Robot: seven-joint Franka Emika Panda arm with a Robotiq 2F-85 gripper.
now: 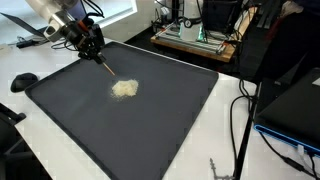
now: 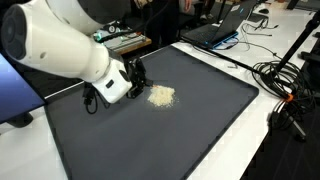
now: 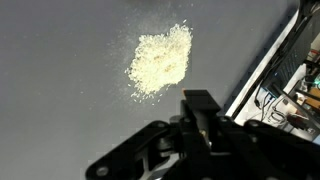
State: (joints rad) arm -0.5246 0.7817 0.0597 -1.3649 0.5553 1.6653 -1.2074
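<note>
table: your white table [image 1: 228,118] carries everything and shows as a pale margin around the mat in both exterior views.
mat: a black mat [image 2: 150,140] covers most of the tabletop. its surface is flat and dark, and its edge runs diagonally past the right side of the wrist view.
arm: your white arm [image 2: 60,40] comes in over one end of the mat and bends down toward its middle.
cables: a tangle of black cables [image 2: 282,75] lies on the table beyond the mat's far edge, well apart from the gripper.
gripper: your black gripper [image 1: 97,54] hangs low over the mat with its jaws drawn nearly together. in an exterior view they pinch the upper end of a thin stick.
dark object: a small dark rounded object [image 1: 22,80] sits on the table just off a corner of the mat. you cannot tell what it is.
pile: a small heap of pale yellowish grains or powder [image 3: 160,62] lies on the mat near its middle, thinning to loose specks at the edges. it sits near the gripper, just ahead of the fingers [image 3: 200,104] in the wrist view.
stick: the thin stick [image 1: 106,68] slants down from the jaws, and its lower tip ends just beside the heap. you cannot tell whether the tip touches the mat or the grains.
</note>
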